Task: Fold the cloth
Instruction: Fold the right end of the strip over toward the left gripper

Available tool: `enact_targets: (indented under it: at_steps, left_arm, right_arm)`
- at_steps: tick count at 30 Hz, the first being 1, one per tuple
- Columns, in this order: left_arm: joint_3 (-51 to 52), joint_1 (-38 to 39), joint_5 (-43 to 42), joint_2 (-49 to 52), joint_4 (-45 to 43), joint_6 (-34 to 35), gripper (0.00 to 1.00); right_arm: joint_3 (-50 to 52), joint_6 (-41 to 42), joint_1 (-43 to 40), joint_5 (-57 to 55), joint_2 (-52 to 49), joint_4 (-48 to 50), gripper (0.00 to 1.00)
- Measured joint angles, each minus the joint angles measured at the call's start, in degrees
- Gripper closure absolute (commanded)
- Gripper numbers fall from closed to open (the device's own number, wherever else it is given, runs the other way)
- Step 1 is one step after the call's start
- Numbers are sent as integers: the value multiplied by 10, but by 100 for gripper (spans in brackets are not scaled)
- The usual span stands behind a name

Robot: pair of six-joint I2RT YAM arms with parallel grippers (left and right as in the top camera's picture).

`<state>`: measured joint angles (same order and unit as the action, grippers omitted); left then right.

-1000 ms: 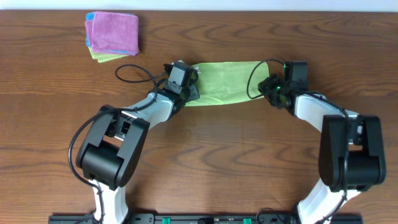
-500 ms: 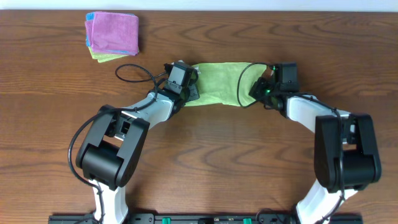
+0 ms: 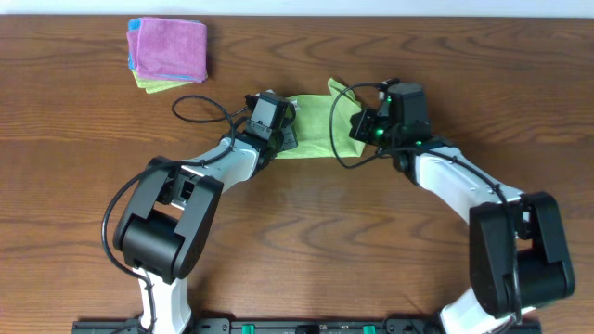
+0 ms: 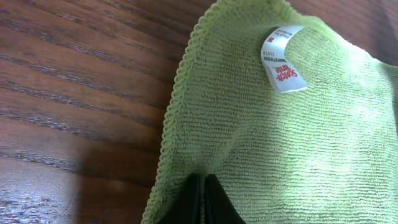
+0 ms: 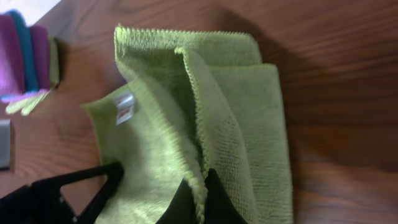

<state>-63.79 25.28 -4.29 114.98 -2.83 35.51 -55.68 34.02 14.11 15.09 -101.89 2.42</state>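
The white tag point(image 4: 283, 59) on the cloth point(image 4: 298, 143) reads, seemingly, "Scotch-Brite"; smaller print illegible.

The left arm point(image 3: 227, 160) reaches from the near left toward the far middle. The left gripper point(image 3: 284, 132) sits low, its fingers pressed together on the edge of the cloth point(image 3: 311, 122). The right arm point(image 3: 455, 181) stretches from the near right and angles leftward. The right gripper point(image 3: 358, 125) is pinched tight on a raised fold.

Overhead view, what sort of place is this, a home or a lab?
Probably a robotics lab bench: two robot arms mounted at a bare wooden table, the left tool and right tool each pinching one green cloth, and a stack of folded cloths nearby.
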Motion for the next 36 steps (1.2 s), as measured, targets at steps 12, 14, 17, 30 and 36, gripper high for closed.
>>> enact_targets:
  at_steps: [12,14,17,30,36]
  left_arm:
    - [0,0,0,-11,20,-28,94]
    - [0,0,0,-21,27,-31,94]
    - [0,-1,1,-40,28,-38,94]
    - [0,-49,18,-134,86,-61,94]
    - [0,-71,22,-149,95,-72,94]
  right_arm:
    - [-46,0,58,4,0,2,99]
    - [-51,0,64,3,0,2,99]
    - [-52,0,68,2,0,2,99]
    - [-53,0,99,-16,0,28,99]
    - [-64,2,103,-19,-18,39,99]
